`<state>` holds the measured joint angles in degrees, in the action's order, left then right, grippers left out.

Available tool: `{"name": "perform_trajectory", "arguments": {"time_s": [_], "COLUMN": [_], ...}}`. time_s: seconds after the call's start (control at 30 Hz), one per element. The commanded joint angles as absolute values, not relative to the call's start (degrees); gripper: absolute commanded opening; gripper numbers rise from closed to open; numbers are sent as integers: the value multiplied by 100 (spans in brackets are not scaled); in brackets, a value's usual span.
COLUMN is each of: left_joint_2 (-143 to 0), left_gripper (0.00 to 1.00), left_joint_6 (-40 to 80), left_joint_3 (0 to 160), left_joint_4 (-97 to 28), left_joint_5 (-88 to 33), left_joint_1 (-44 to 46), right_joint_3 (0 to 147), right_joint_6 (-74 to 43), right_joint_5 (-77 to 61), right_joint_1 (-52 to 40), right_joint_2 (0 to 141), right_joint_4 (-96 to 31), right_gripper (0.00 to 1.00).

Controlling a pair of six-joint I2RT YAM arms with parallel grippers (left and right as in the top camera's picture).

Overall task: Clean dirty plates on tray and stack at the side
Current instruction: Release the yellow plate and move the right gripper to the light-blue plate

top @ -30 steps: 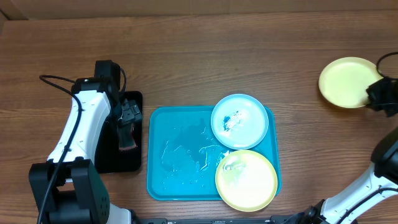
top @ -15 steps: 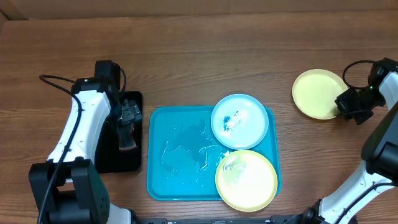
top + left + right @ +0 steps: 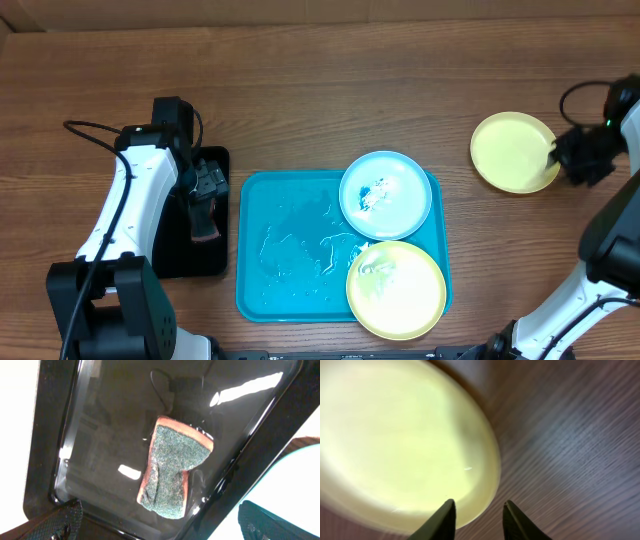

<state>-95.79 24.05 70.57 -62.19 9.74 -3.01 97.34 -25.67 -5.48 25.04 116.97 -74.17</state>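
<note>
Moved inward from the far right edge, the pale yellow-green round plastic plate point(image 3: 512, 150) lies flat on the wooden surface point(image 3: 330, 90). Right fingers point(image 3: 578, 156) stand partly open at its rim, gripping nothing. Left fingers point(image 3: 205, 185) hang wide open, empty, over the glossy black rectangular tray point(image 3: 216, 160). Two scribbled plates point(image 3: 385, 195) lie on the turquoise rectangular plastic tray point(image 3: 285, 215)

The setting reads as a robotics lab work station, not a home kitchen. A plain wood-grain bench point(image 3: 330, 90) carries a staged set of props: a turquoise tray point(image 3: 290, 250) with two plastic plates point(image 3: 385, 195) on it. Left of the tray, a white-and-black robot arm point(image 3: 125, 215) hangs over a glossy black tray point(image 3: 215, 262) that holds a scrub sponge point(image 3: 172, 467). Right of the tray, a second arm point(image 3: 610, 245) stands beside a third plate point(image 3: 513, 152).
</note>
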Motion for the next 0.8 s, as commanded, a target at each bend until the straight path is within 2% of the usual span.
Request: {"name": "perform_trajectory", "arguments": {"time_s": [0.0,0.03,0.1,0.27,0.4,0.53,0.77], "left_joint_2": [-9588,-9588,-9588,-9588,-9588,-9588,-9588], "left_gripper": [100,100,100,99,89,90,92], "left_joint_6": [2423,2423,2423,2324,2220,2163,2119], "left_joint_3": [7185,7185,7185,7183,7183,7183,7183], "left_joint_4": [-6193,-6191,-6187,-6121,-6106,-6114,-6104], "left_joint_5": [1072,1072,1072,1070,1068,1066,1066], "left_joint_1": [-298,-298,-298,-298,-298,-298,-298], "right_joint_3": [10486,10608,10718,10525,9850,8919,7693], "right_joint_6": [-2049,-1894,-1605,-1601,-1601,-1614,-1599], "right_joint_5": [-521,-521,-580,-1103,-1164,-1162,-1166], "right_joint_1": [2099,1981,1706,1061,458,-60,-316], "right_joint_2": [10877,10774,10604,10556,10554,10554,10556], "right_joint_4": [-7686,-7808,-8042,-8715,-8726,-8342,-7581], "right_gripper": [43,50,51,46,41,29,29]}}
